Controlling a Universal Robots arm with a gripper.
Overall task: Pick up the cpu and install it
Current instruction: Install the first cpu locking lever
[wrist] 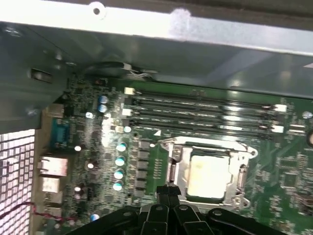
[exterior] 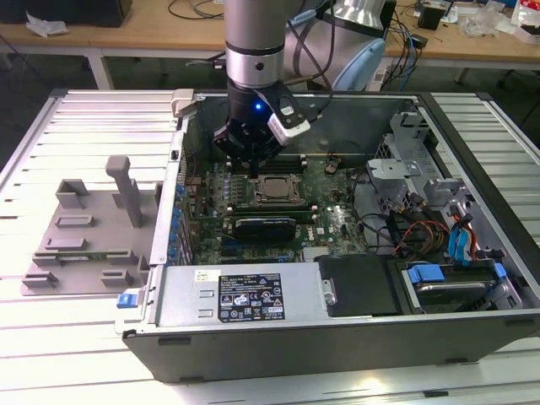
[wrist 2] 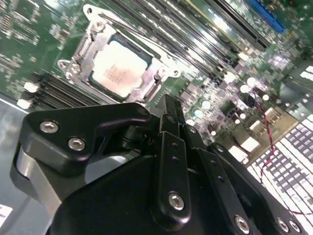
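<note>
White slats make up the table [exterior: 67,337], and a big open computer case [exterior: 337,337] lies on it. Behind it stands a long wooden bench [exterior: 126,38] with cables and bits on top.

Inside the case is a green board [exterior: 333,224] full of small parts. The cpu [exterior: 274,191] sits flat in its metal socket frame [exterior: 272,202] on that board. In the second wrist view the cpu [wrist 2: 119,67] is a pale shiny square with the silver frame [wrist 2: 85,46] all around it. In the first wrist view the cpu [wrist: 209,177] looks bright and lies level in the frame [wrist: 171,169], with long dark slots [wrist: 200,115] just beside it.

The robot arm [exterior: 257,42] comes straight down into the case. Its black end effector [exterior: 251,164] hangs just above the board, near the edge of the socket on the exterior view's left. The fingers [wrist 2: 168,120] are pressed together and hold nothing. They are not touching the cpu.

Off to the exterior view's left, a grey plastic block [exterior: 93,232] with little shelves and a tall post rests on the table, right beside the case.
</note>
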